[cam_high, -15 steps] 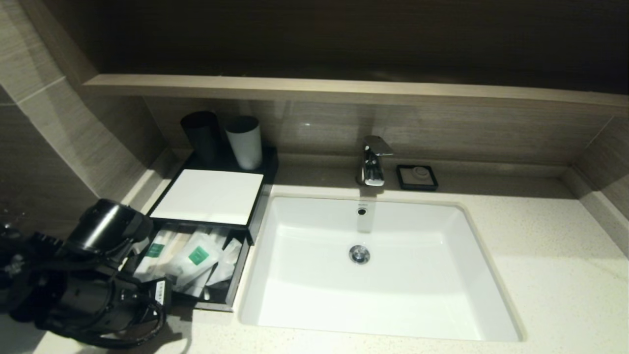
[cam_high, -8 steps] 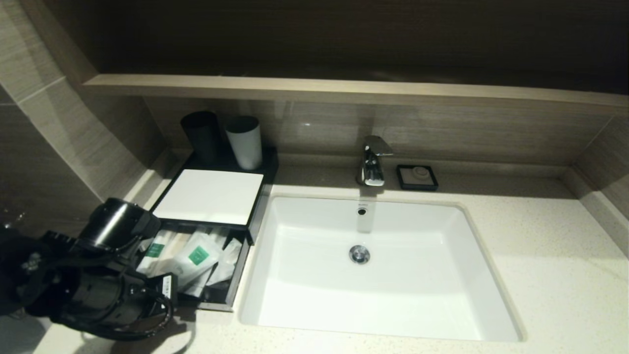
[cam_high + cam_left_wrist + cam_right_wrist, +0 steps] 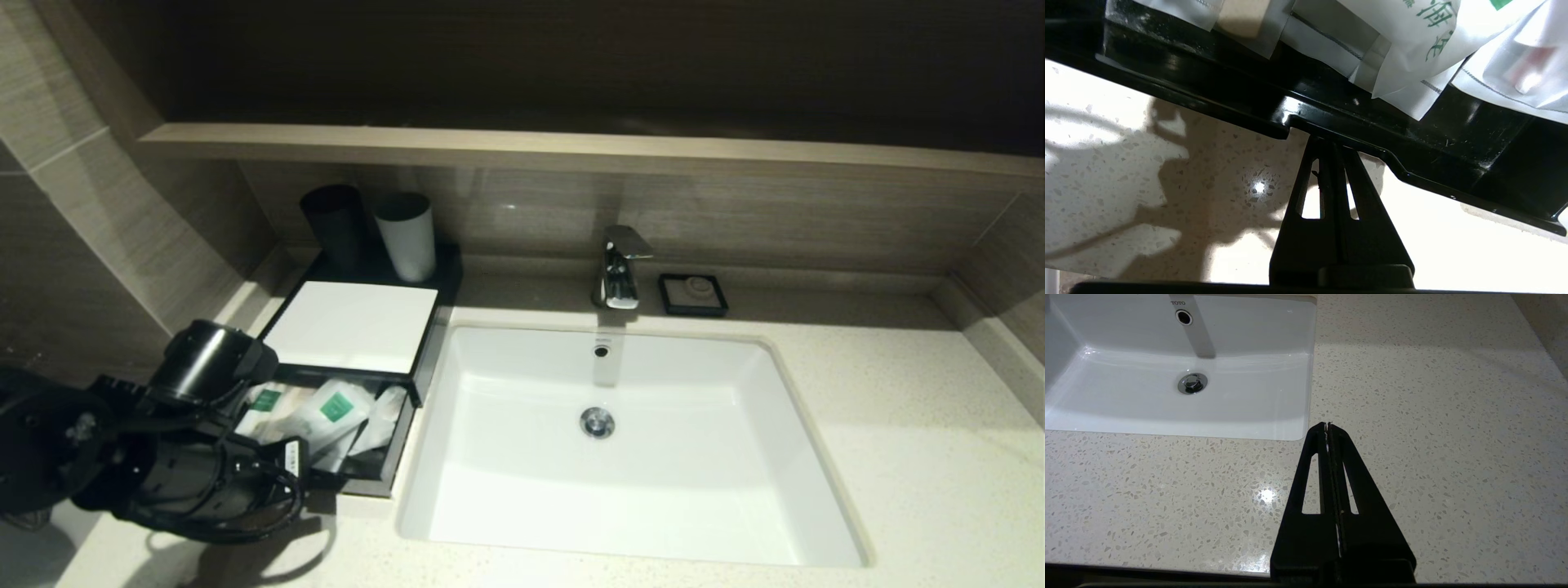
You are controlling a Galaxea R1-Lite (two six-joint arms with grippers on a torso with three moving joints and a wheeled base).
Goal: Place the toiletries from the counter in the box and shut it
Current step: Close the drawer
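With fingers pressed together and empty, left gripper (image 3: 1331, 141) tip set against drawer front of the box (image 3: 1331, 118).

Seen from the head: low black box (image 3: 351, 327) with flat white top at the counter's (image 3: 898, 408) left back corner, drawer partly out, white packets with green square labels (image 3: 333, 408) lying inside. From the left wrist: glossy black drawer lip, crumpled white and clear sachets heaped behind it. From the right wrist: right gripper (image 3: 1327, 426) closed, holding nothing, above speckled stone near the front edge, beside the basin (image 3: 1188, 355).
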